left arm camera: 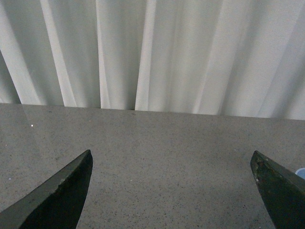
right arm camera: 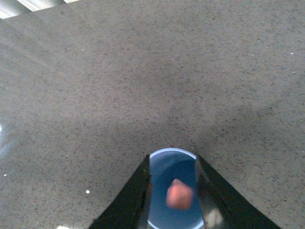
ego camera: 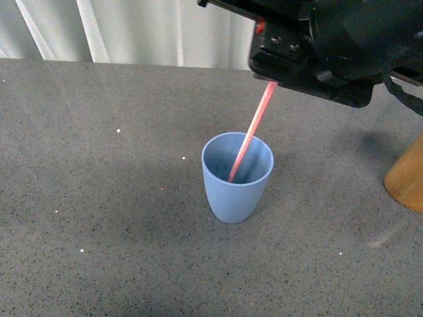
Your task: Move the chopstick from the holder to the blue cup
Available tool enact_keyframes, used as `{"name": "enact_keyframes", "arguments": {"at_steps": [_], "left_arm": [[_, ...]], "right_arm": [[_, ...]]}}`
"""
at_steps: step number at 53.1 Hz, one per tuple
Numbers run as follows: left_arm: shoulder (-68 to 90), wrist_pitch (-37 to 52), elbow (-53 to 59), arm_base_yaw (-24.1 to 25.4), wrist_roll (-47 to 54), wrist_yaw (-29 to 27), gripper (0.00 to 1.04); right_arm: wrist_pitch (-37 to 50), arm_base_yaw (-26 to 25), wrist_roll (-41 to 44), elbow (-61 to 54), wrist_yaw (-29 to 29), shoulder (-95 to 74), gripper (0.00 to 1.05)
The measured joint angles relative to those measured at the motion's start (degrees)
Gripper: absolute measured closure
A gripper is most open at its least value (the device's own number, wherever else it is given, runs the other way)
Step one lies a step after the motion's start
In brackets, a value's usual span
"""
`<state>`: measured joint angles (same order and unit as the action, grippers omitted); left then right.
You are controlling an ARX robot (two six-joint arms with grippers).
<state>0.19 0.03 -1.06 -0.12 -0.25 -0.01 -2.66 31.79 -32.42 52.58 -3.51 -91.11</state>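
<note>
The light blue cup (ego camera: 236, 177) stands upright in the middle of the grey table. A pinkish-red chopstick (ego camera: 252, 131) leans in it, its lower end inside the cup and its top end up under my right gripper (ego camera: 310, 56). In the right wrist view the gripper (right arm camera: 172, 164) is straight above the cup (right arm camera: 164, 169), open, with the chopstick's blurred end (right arm camera: 179, 194) between the fingers and touching neither. The tan wooden holder (ego camera: 408, 177) stands at the right edge. My left gripper (left arm camera: 171, 160) is open and empty over bare table; a sliver of the cup (left arm camera: 301, 172) shows at that view's edge.
The grey speckled table (ego camera: 99, 198) stretches to the left and front of the cup. A white curtain (ego camera: 132, 30) hangs behind the table's far edge.
</note>
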Motion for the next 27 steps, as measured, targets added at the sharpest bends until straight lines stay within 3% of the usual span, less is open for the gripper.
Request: {"name": "enact_keyframes", "arguments": {"at_steps": [9,18,27], "left_arm": [[0.0,0.0,0.0,0.0,0.0,0.0,0.07],[0.0,0.0,0.0,0.0,0.0,0.0,0.07],[0.0,0.0,0.0,0.0,0.0,0.0,0.07]], "right_arm": [[0.5,1.4,0.1,0.5,-0.5,2.3,0.38],[0.5,0.9,1.7,-2.5,-3.6,12.2,0.08],[-1.0,-4.7,8.7,-11.3,-10.1,32.3,0.10]]}}
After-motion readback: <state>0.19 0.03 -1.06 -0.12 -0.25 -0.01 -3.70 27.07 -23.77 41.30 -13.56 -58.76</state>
